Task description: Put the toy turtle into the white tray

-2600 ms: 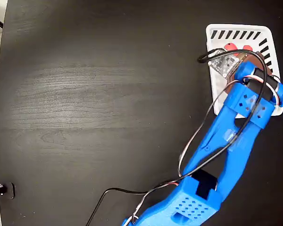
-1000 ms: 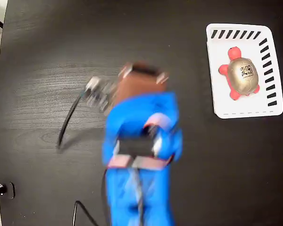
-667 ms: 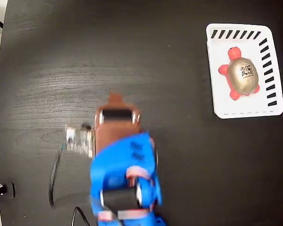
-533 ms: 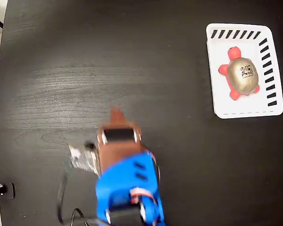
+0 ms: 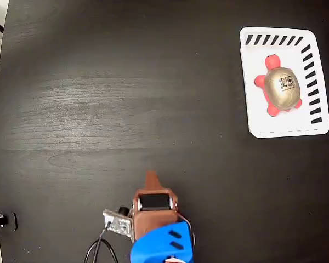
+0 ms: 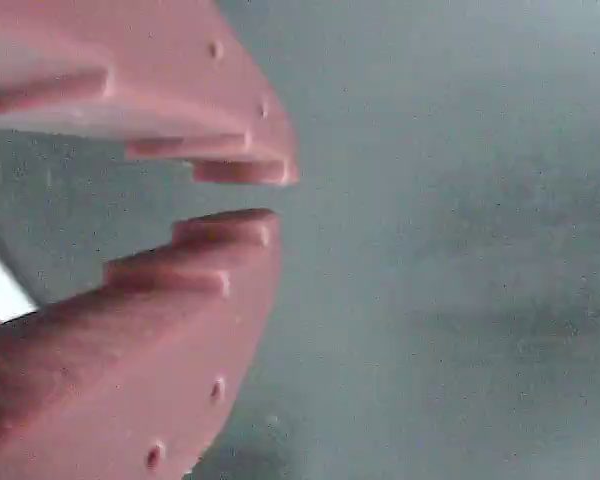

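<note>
The toy turtle (image 5: pixel 282 86), gold-tan shell with red head and legs, lies inside the white tray (image 5: pixel 252 112) at the top right of the fixed view, head toward the slotted top edge. My gripper (image 5: pixel 151 178) is far from it, low at the bottom centre, its reddish-brown tip pointing up the picture. In the wrist view the two reddish fingers (image 6: pixel 220 240) stand almost together, only a thin slit at the gripper (image 6: pixel 276 198) tips, with nothing held. Turtle and tray do not show in the wrist view.
The black wood-grain table (image 5: pixel 126 98) fills the fixed view. The blue arm body (image 5: pixel 162 246), a small circuit board (image 5: pixel 116 223) and a black cable (image 5: pixel 96 252) sit at the bottom edge. A table edge runs down the far left.
The arm has pulled back from mid-table down to the bottom edge of the fixed view. The turtle and tray have not moved.
</note>
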